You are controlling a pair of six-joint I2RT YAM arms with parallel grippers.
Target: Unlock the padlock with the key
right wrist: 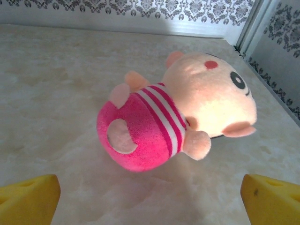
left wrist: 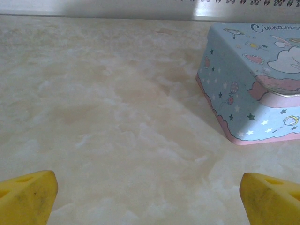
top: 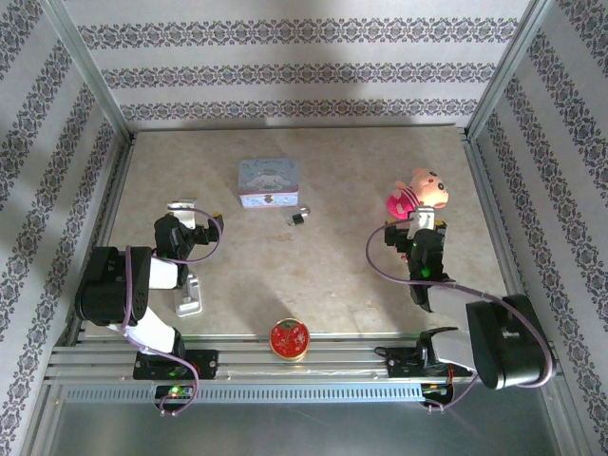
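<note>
Your left jaws stand wide open over the bare desk [left wrist: 93,117], holding nothing. The pale blue tin [left wrist: 248,93] sits just ahead of them to the right. Your right jaws are spread wide too and empty, with the pink plush toy [right wrist: 178,117] lying close ahead. The padlock [top: 297,218] lies between both pairs, near the tin's right-hand corner.

A pink-striped plush pig [right wrist: 178,122] lies on its side on the pale table [right wrist: 56,93], jaws spread wide.
</note>
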